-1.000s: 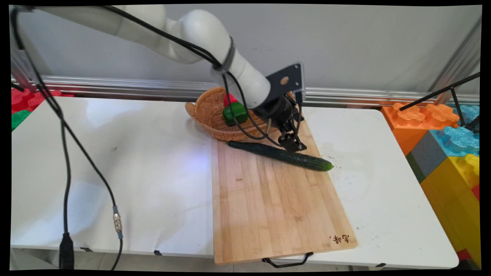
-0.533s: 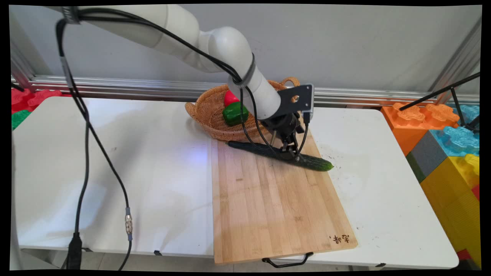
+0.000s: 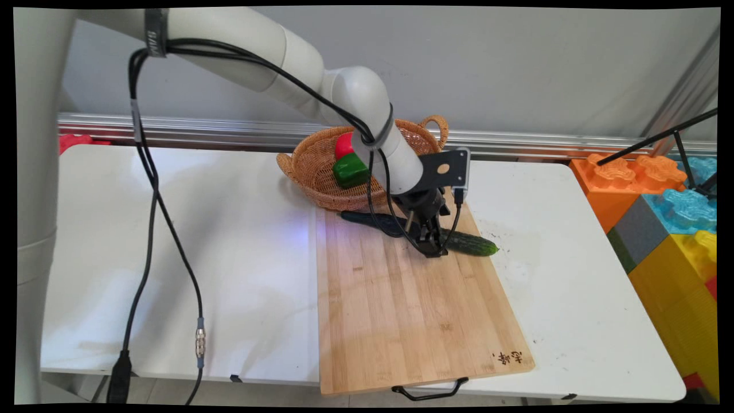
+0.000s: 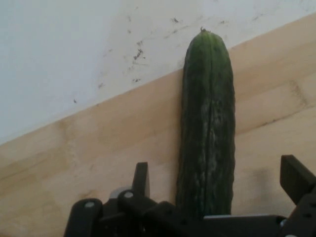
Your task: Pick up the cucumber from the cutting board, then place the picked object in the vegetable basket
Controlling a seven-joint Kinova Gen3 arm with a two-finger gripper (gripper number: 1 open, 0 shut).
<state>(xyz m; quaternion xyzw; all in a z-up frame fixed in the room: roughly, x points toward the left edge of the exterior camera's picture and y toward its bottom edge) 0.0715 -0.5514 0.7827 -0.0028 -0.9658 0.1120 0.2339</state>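
A wicker basket (image 3: 321, 172) holding a green pepper (image 3: 351, 170) is set at the far left corner of the cutting board (image 3: 401, 310); the gripper (image 3: 431, 244) is lowered over the cucumber (image 3: 473, 245) with fingers spread wide, one either side; the cucumber's tip overhangs the board's right edge, so a roll off could be caused by an uneven squeeze

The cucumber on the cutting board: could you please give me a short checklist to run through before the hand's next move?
1. Cucumber between the fingers of the hand: ok.
2. Hand open, a gap on each side: ok.
3. Cucumber lying flat on the cutting board, its tip past the edge over the table: ok.
4. Pads touching the cucumber: cannot tell.
5. Basket holding the green pepper, behind the hand and apart from it: ok.
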